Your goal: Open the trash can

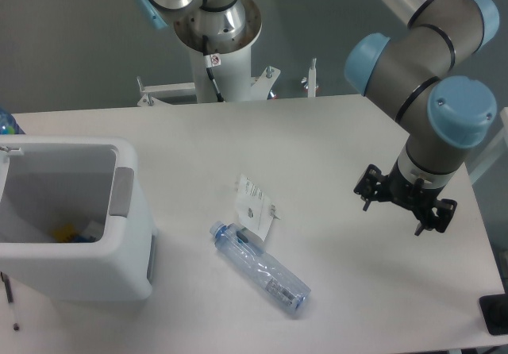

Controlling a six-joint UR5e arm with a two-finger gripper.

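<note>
One trash can [75, 235], lid open, sits at the table's [349, 140] left edge; the empty, spread-fingered gripper [405, 209] hovers near the right edge, well apart.

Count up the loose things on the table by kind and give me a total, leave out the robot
Trash can: 1
Plastic bottle: 1
Paper tag: 1
Total: 3

clear plastic bottle [259, 267] lying on white table [333, 132] | white tagged packet [254, 205] touching its cap end
</note>
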